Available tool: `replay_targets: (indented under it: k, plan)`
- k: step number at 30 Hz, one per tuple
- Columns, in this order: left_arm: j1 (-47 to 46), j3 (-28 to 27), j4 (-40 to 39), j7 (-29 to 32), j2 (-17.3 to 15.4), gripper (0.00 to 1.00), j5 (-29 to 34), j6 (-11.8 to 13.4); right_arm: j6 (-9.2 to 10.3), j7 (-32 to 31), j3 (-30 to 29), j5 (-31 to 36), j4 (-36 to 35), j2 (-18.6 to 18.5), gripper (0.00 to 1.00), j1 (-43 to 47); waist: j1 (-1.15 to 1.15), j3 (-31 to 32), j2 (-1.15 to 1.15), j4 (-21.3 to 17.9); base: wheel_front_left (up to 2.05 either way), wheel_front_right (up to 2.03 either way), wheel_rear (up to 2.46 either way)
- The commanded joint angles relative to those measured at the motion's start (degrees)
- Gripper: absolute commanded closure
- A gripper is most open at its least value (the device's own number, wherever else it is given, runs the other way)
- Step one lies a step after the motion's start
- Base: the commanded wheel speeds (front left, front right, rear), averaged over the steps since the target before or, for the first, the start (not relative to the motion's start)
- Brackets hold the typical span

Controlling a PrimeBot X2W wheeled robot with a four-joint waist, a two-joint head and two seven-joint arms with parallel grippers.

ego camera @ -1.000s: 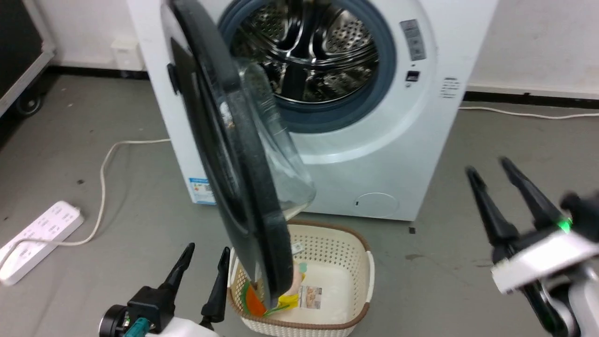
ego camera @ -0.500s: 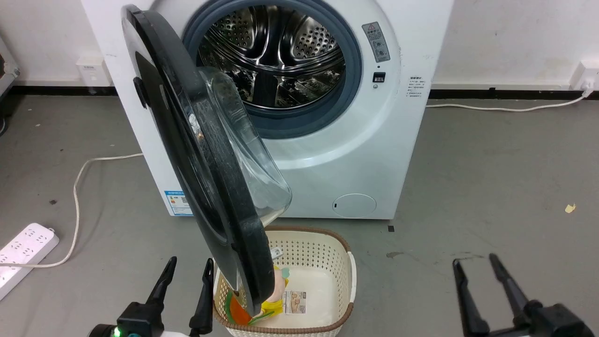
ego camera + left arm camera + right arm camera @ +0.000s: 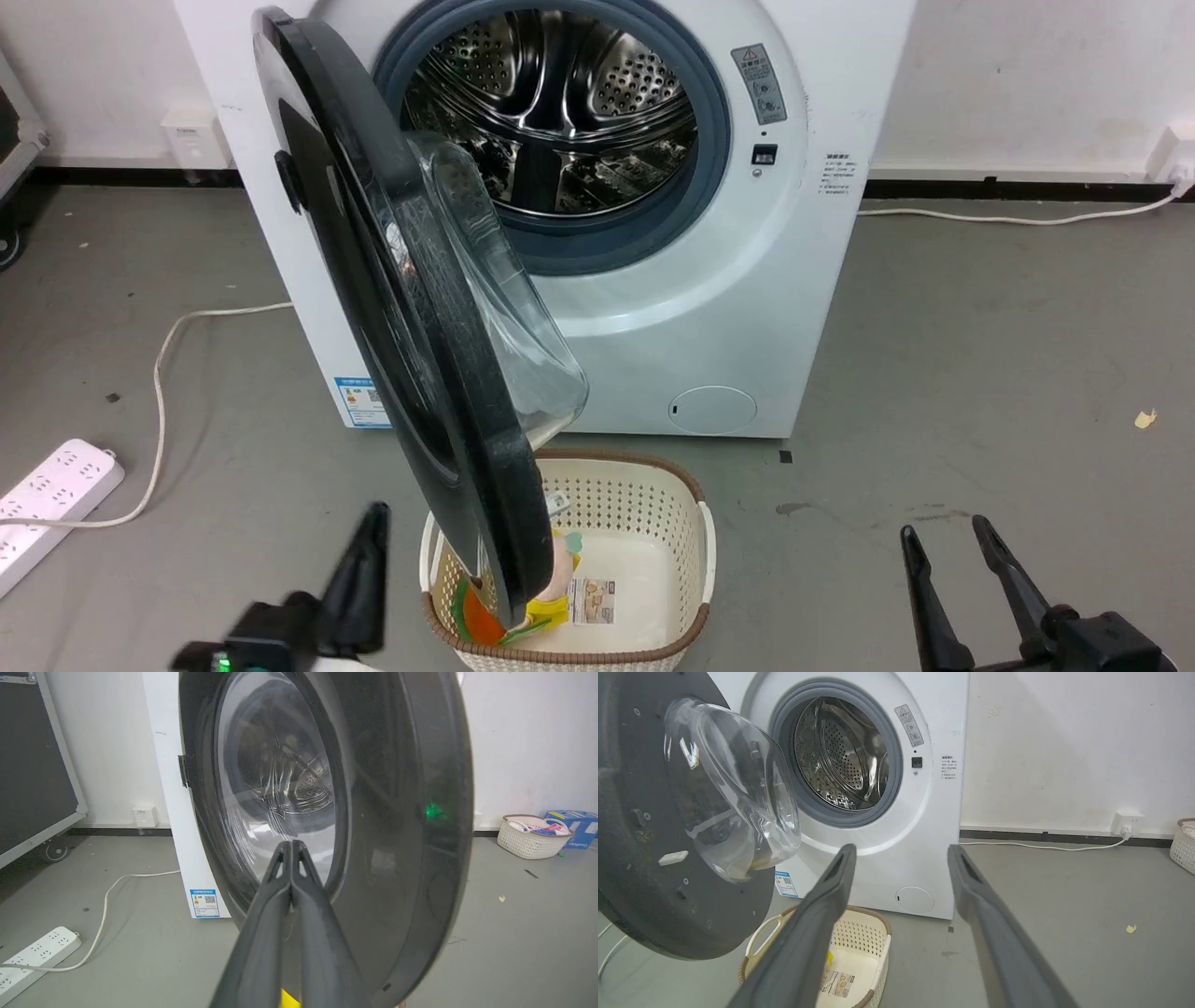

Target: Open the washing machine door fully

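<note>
The washing machine door (image 3: pixel 420 308) stands swung out on its left hinge, its black rim almost edge-on toward me in the head view. Its clear glass bowl (image 3: pixel 523 345) bulges to the right. My left gripper (image 3: pixel 372 523) is low at the door's outer side, left of its bottom edge. In the left wrist view its fingers (image 3: pixel 290 847) are shut together with nothing between them, pointing at the door's glossy outer face (image 3: pixel 397 812). My right gripper (image 3: pixel 944 530) is open at the lower right, well apart from the door's inner face (image 3: pixel 644 858); its fingers (image 3: pixel 901 851) hold nothing.
The grey-rimmed steel drum (image 3: pixel 551 103) lies open in the white machine (image 3: pixel 728 308). A cream basket (image 3: pixel 709 541) with some items sits on the floor under the door's lower edge. A white power strip (image 3: pixel 51 495) and cable lie left. A black wheeled case (image 3: pixel 28 765) stands far left.
My left gripper's fingers have closed together and shifted slightly right. The right gripper dropped from mid-right to the bottom right a second ago. The door's angle looks unchanged; the camera shifted.
</note>
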State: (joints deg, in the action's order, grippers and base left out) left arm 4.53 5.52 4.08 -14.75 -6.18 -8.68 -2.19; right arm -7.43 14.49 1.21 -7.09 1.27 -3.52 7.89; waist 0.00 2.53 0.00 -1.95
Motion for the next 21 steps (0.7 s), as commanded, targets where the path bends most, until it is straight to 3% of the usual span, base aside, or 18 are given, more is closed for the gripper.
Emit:
replay_targets:
  k: [1, 7, 13, 16, 21]
  plan:
    - [-0.33, -0.98, -1.06, -0.25, 0.22, 1.00, -0.10, 0.04, -0.06, 0.42, 0.04, -0.19, 0.03, 0.35, 0.00, -0.13, 0.00, -0.13, 0.00, 0.01, 0.00, 0.00, 0.00]
    - [-3.47, -7.07, -13.20, -0.25, 2.37, 1.00, -1.89, 2.18, -0.06, 0.47, -0.45, -1.58, -0.09, 0.54, 0.00, -0.33, 0.00, -0.41, 0.00, 0.17, 0.00, 0.00, 0.00]
    - [-7.73, -9.05, -22.36, -0.25, 3.03, 1.00, -1.55, 3.20, -0.06, 0.49, -0.17, -1.86, -0.07, 0.59, 0.00, -0.82, 0.00, -0.55, 0.00, -0.24, 0.00, 0.00, 0.00]
    - [-9.35, -7.33, -26.36, -0.25, 3.13, 1.00, 1.42, 3.14, -0.06, 0.49, 0.63, -3.05, 0.38, 0.61, 0.00, -0.90, 0.00, -0.64, 0.00, -0.70, 0.00, 0.00, 0.00]
    - [-7.78, 1.21, -24.25, -0.21, 3.20, 1.00, 4.32, 1.13, -0.06, 0.49, 1.17, -3.91, 1.07, 0.63, 0.00, -1.00, 0.00, -0.86, 0.00, -1.24, 0.00, 0.00, 0.00]
